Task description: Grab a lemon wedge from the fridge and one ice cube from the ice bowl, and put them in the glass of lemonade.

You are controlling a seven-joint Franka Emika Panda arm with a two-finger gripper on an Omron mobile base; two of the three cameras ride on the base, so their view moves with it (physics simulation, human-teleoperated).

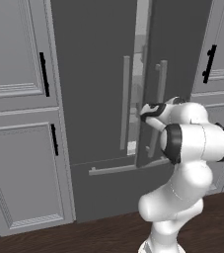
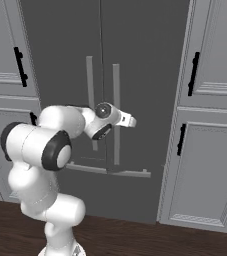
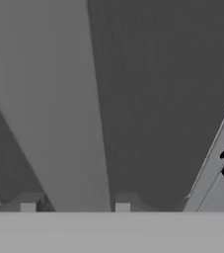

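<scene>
Pincer [image 3: 75,206] astride fridge [image 1: 93,74] door's bar handle [image 3: 59,123].

One fridge [image 1: 93,74] with two doors and three bar handles [image 1: 125,103]; beside it, four cabinet doors, four black handles [image 1: 44,74].

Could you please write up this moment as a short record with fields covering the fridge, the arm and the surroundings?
fridge: tall dark grey double-door unit; the right door stands slightly ajar, with pale interior showing in the gap in the left base view
handles: two long grey vertical bars near the centre seam, plus a horizontal bar lower down
tool: at the right door's handle, which runs between the fingertips in the hand view
cabinets: light grey panelled doors with black handles on both sides
floor: dark wood
</scene>
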